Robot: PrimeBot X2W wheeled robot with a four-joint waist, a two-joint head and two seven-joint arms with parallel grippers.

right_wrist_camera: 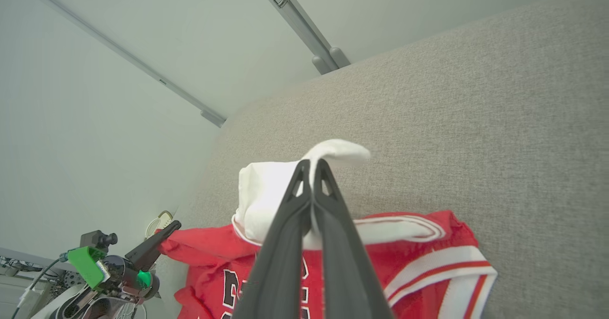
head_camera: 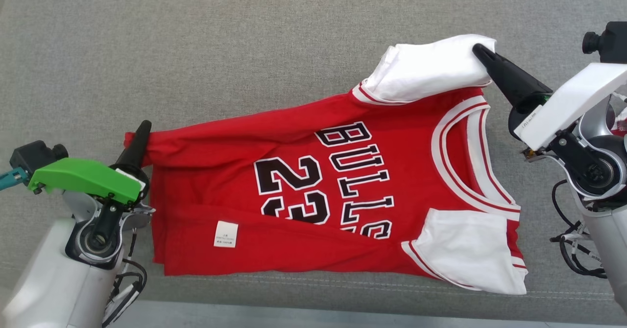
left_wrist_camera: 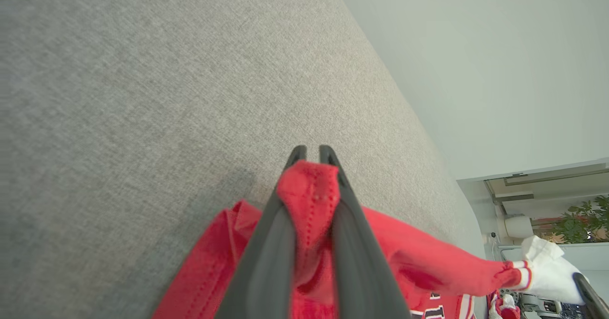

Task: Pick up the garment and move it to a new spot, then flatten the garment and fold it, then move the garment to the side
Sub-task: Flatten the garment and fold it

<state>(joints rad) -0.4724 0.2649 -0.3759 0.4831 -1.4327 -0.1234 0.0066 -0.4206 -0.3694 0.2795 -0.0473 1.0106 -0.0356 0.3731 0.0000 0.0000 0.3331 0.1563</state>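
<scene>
We hold jersey (head_camera: 313,220) stretched across grey fabric surface (head_camera: 196,49). Left gripper (head_camera: 142,132) pinches red hem corner, right gripper (head_camera: 482,54) clamps white sleeve, both ends lifted. Printed front lies face up between them.

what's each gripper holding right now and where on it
Both hold the red jersey. The left gripper pinches a bottom hem corner. The right gripper pinches the far white sleeve.
</scene>
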